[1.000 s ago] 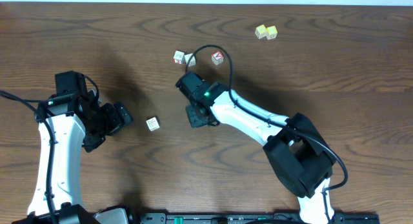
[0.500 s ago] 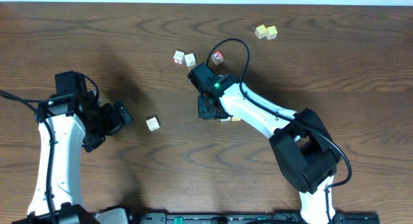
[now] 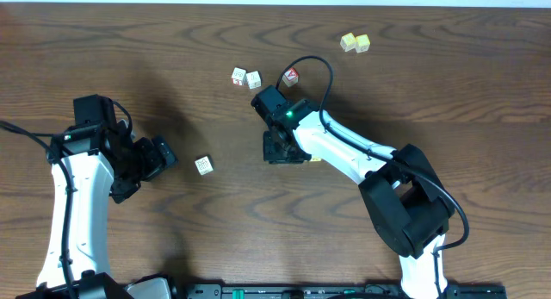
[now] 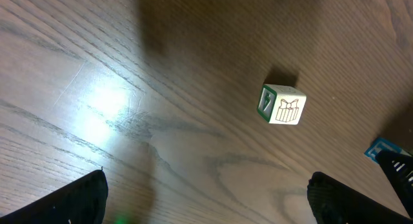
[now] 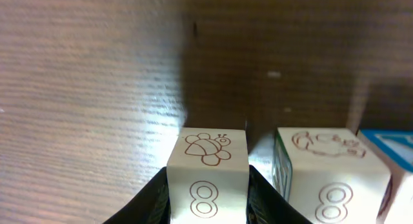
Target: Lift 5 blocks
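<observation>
Blocks (image 3: 238, 76) like these look light, hard and a bit slippy — best pinched on two flat sides, as the half-shut right claw (image 3: 280, 148) grips one block (image 5: 208, 161) near the middle of the table (image 3: 103, 58), while the left claw (image 4: 206, 198) gapes wide, empty.

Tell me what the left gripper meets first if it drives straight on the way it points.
Probably the cream block with the gift print, off-centre ahead of the open left gripper. Depth is unclear, so it might touch the table first.
</observation>
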Robot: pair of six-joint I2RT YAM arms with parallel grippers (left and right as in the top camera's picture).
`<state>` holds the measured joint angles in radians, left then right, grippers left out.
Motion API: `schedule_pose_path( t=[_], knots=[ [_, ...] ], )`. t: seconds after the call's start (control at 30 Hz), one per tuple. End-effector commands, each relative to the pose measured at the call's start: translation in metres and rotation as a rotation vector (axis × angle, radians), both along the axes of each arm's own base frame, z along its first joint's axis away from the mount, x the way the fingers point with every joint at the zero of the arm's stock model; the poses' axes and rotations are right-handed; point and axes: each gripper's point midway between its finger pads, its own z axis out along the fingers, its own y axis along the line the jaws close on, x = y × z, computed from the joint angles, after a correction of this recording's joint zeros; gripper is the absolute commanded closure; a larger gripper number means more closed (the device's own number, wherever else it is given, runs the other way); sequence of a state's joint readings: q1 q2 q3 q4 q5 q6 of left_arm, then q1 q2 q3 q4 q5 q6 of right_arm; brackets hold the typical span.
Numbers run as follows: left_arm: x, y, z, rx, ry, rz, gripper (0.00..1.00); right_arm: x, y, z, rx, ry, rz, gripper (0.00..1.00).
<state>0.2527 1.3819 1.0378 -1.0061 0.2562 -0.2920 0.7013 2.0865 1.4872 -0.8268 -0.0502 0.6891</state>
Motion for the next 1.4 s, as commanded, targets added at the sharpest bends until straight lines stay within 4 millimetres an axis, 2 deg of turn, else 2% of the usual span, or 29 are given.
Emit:
schedule_pose_path(
  t=[0.0,0.1,0.23,0.37,0.83,1.03,1.2,1.37],
  knots=[
    [0.002,0.002,0.004,0.005,-0.011,0.012,0.01,-0.003,-0.005,-0.009,-0.015,0.025,-0.018,0.67],
    [0.002,0.002,0.004,0.005,-0.011,0.012,0.01,-0.001,-0.007,-0.009,-0.024,0.015,-0.02,0.64],
    [0.002,0.002,0.004,0.004,-0.011,0.012,0.01,0.001,-0.007,-0.009,-0.03,0.003,-0.022,0.54],
    [0.002,0.002,0.004,0.004,-0.011,0.012,0.01,0.007,-0.004,-0.003,-0.019,-0.016,0.006,0.52],
    [0.002,0.002,0.004,0.005,-0.011,0.012,0.01,0.027,0.019,0.047,0.031,-0.072,0.104,0.49],
    [0.003,0.005,0.004,0.012,-0.011,0.051,0.01,0.019,0.057,0.054,0.155,-0.075,0.175,0.43],
    [0.0,0.034,0.003,0.058,0.016,0.283,0.01,0.012,0.102,0.054,0.208,-0.189,0.387,0.39],
    [-0.011,0.056,0.002,0.053,0.034,0.382,0.01,-0.001,0.134,0.054,0.24,-0.243,0.463,0.38]
  ],
)
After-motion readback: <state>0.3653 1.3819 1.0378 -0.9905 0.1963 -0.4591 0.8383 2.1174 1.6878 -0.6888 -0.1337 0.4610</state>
